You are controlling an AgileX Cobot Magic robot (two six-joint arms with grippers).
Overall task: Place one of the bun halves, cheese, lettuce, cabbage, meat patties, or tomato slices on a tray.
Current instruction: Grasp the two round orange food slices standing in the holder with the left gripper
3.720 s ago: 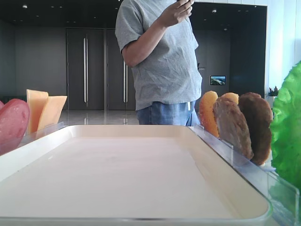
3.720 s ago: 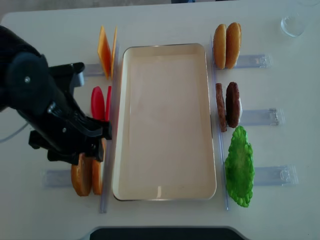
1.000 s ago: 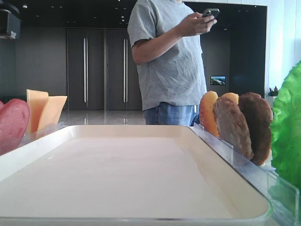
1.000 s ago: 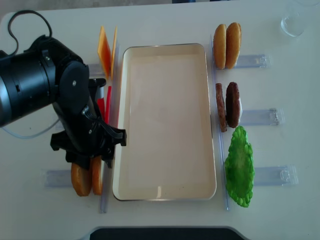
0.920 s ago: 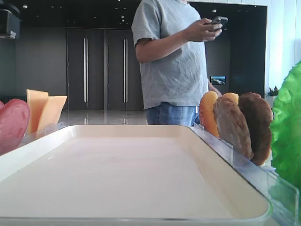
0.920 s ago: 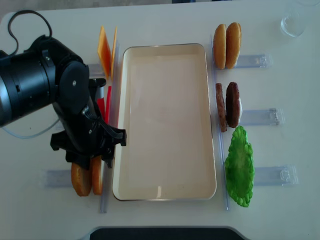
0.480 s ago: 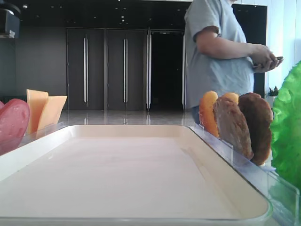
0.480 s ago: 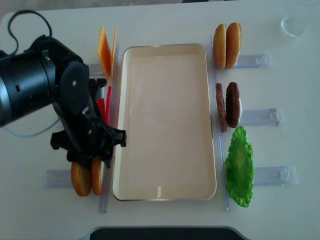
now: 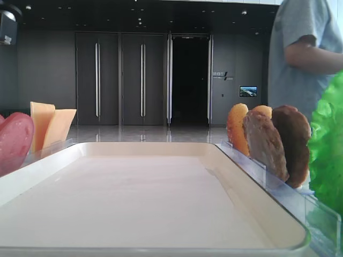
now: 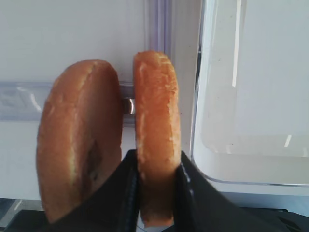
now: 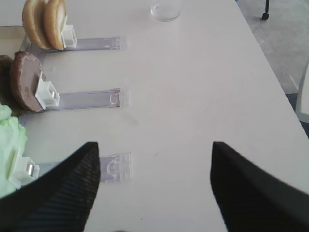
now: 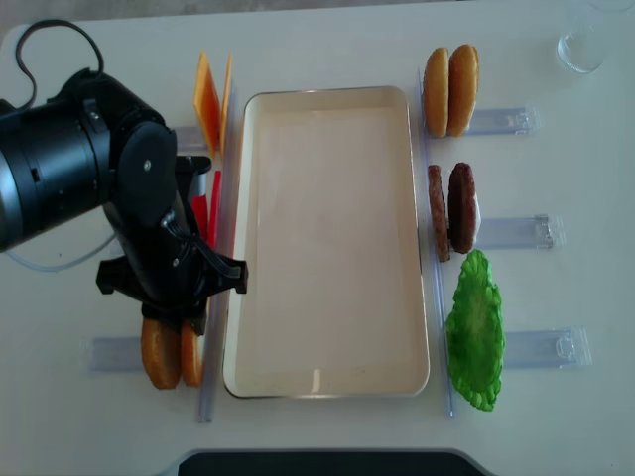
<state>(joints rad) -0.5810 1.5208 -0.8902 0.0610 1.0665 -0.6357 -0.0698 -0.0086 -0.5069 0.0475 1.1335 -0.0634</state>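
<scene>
Two golden bun halves stand on edge in a clear rack left of the tray (image 10: pixel 251 96). My left gripper (image 10: pixel 156 162) is shut on the bun half (image 10: pixel 155 111) nearer the tray, one black finger on each face; the other bun half (image 10: pixel 79 130) stands just left of it. From above, the black left arm (image 12: pixel 139 218) covers the gripper, and both bun halves (image 12: pixel 174 354) show below it beside the cream tray (image 12: pixel 327 238). My right gripper (image 11: pixel 157 162) is open over bare table, holding nothing.
Cheese (image 12: pixel 210 99) and tomato slices (image 12: pixel 198 203) stand in racks left of the tray. To its right are two more bun halves (image 12: pixel 451 89), meat patties (image 12: pixel 451 206) and lettuce (image 12: pixel 476 332). A glass (image 12: pixel 580 40) sits at the far right corner. A person (image 9: pixel 308 59) stands behind the table.
The left gripper's jaws have closed onto the bun half nearer the tray; the arm moved down a little. The person behind the table has walked to the right.
</scene>
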